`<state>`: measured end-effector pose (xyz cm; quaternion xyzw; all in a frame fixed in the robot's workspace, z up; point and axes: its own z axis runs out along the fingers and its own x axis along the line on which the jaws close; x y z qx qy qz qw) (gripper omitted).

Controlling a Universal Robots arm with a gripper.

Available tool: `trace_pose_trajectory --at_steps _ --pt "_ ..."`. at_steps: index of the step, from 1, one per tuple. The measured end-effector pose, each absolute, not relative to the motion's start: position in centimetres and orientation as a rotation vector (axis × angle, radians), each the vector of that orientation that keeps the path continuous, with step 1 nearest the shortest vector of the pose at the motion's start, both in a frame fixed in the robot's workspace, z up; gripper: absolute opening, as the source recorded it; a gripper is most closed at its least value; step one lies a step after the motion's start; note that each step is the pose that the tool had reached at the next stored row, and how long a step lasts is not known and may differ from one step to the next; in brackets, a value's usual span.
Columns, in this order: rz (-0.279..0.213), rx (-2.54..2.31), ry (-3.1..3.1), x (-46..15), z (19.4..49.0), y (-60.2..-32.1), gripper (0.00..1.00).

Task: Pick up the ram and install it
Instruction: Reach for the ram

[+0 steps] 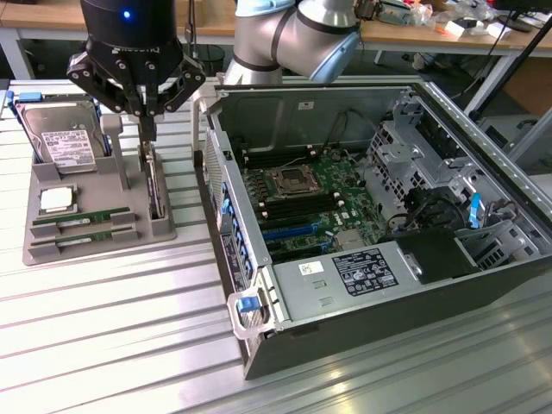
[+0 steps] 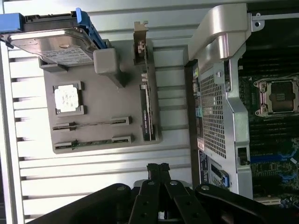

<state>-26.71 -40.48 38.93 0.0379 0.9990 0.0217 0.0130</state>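
Two rams lie side by side in slots of the grey holder tray (image 1: 103, 246): one ram (image 1: 82, 218) (image 2: 91, 124) and a second ram (image 1: 86, 238) (image 2: 93, 141) beside it. Each is a thin green strip seen on edge. My gripper (image 1: 148, 131) (image 2: 158, 168) hangs above the tray's far side, over the upright card with a metal bracket (image 1: 153, 185) (image 2: 146, 100). Its fingers are shut together with nothing between them. Both rams sit apart from it, nearer the tray's front. The open computer case (image 1: 259, 341) shows the motherboard (image 1: 302, 194) with black memory slots (image 1: 259, 177) beside the CPU socket (image 1: 289, 181).
On the tray also rest a hard drive (image 1: 60, 138) (image 2: 56, 44) and a square silver CPU (image 1: 56, 199) (image 2: 67, 98). The case's raised side wall (image 1: 220, 198) stands between tray and motherboard. A power supply (image 1: 345, 276) and drive cages (image 1: 414, 138) fill the case's other parts. The table is ribbed metal.
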Motion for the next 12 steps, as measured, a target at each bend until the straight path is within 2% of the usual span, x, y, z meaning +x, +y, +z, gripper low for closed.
trace_pose_trajectory --at_steps 12 --pt "0.068 0.118 3.113 -29.8 38.9 -40.6 0.11"
